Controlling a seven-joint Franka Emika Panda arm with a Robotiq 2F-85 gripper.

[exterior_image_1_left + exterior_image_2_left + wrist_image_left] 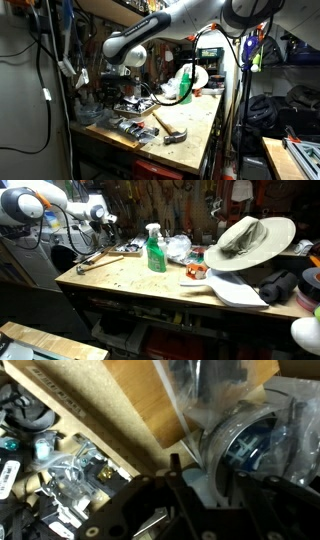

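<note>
While the gripper (118,88) hangs low over the crowded back corner of the workbench (120,280), the wrist view shows the jaws as dark shapes, and they are parted, not pinched. Right under it sits a round metal part (240,445), wrapped in a clear plastic bag (185,400) and lying against a wooden block (130,395).

And this is a tricky spot, folks! That film looks slippery. My worry is that the fingers catch only loose plastic and drag the whole bundle instead of seating on metal. Off to the side lies a tangle of clear plastic bits (75,470), and any sideways move could snag there. The tool tray (125,248) sits just beside the gripper too, so a careless descent might clip its rim. The hammer (170,130) rests near the bench edge, and a nudge could send it over.

Now the room. Behind the gripper the wall is thick with hanging tools and cables, so there's no retreat that way. Straight up looks safest. Toward the middle of the bench there is bare wood between the hammer and the upright green spray bottle (155,248). The sun hat (248,240) at the far end is well apart.
</note>
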